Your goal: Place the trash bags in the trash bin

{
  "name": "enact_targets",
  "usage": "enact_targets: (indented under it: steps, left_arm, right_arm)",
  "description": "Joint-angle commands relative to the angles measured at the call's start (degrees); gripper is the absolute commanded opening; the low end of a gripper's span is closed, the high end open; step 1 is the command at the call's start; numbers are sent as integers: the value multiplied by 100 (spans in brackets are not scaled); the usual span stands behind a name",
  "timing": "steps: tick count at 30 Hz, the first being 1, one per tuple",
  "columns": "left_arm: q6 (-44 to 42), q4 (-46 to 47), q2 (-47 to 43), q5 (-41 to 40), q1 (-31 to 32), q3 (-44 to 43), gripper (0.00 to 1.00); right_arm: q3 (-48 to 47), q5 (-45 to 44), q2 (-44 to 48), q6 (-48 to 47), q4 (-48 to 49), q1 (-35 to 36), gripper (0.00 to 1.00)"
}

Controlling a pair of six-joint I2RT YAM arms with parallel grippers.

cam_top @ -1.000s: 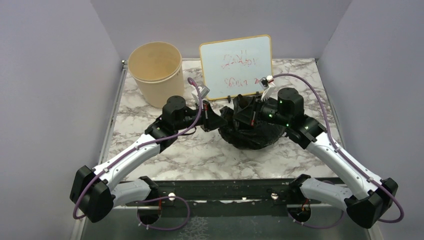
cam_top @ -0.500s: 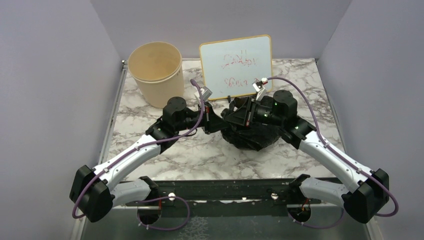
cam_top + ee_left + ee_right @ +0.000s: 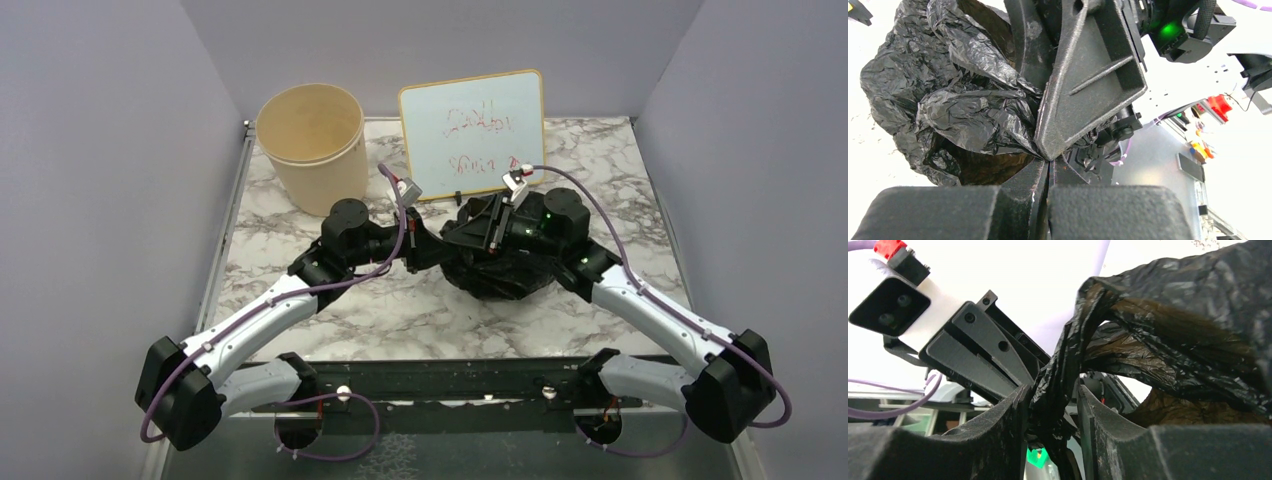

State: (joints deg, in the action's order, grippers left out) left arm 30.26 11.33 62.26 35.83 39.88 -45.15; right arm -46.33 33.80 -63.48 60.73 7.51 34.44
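The black crinkly trash bag [image 3: 500, 278] hangs bunched above the marble table in front of the whiteboard. My left gripper [image 3: 436, 246] is at its left side, jaws shut [image 3: 1050, 161] on a pinched fold of the bag [image 3: 963, 110]. My right gripper [image 3: 464, 230] meets it from the right. Its jaws [image 3: 1054, 388] stand apart, with a twisted strand of the bag [image 3: 1188, 295] hanging loose between the fingers. The cream trash bin [image 3: 310, 140] stands upright at the back left, apart from both grippers.
A whiteboard [image 3: 472, 135] with red writing stands propped just behind the bag. Grey walls close in the table on the left, right and back. The arm bases sit on a black rail [image 3: 440, 380] at the near edge.
My right gripper's jaws have opened off the bag strand, and the right arm has shifted left, closer to the left gripper. The left gripper stays shut in place.
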Motion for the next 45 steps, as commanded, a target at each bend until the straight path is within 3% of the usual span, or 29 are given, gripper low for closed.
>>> enact_targets:
  steps: [1, 11, 15, 18, 22, 24, 32, 40, 45]
  left_arm:
    - [-241, 406, -154, 165, 27, 131, 0]
    - [-240, 457, -70, 248, 37, 87, 0]
    - [-223, 458, -104, 242, 43, 89, 2]
    - [-149, 455, -166, 155, 46, 160, 20]
    - [-88, 450, -256, 71, 42, 267, 38]
    - [-61, 449, -293, 110, 44, 290, 51]
    - [102, 546, -185, 477, 62, 266, 79]
    - [734, 1057, 317, -864, 633, 158, 91]
    - [549, 1143, 502, -1771, 974, 52, 91]
  right_arm:
    - [240, 286, -249, 942, 1230, 29, 44]
    - [189, 1006, -853, 1448, 2144, 31, 49]
    - [286, 562, -654, 1377, 2024, 28, 37]
    - [243, 388, -537, 1181, 1802, 28, 21]
    - [-43, 446, -568, 890, 1399, 29, 13]
    - [-197, 336, -534, 692, 1161, 28, 11]
    - [-684, -313, -405, 10, 322, 29, 9]
    - [-624, -638, -722, 115, 404, 28, 10]
    - [-563, -688, -690, 146, 653, 28, 11]
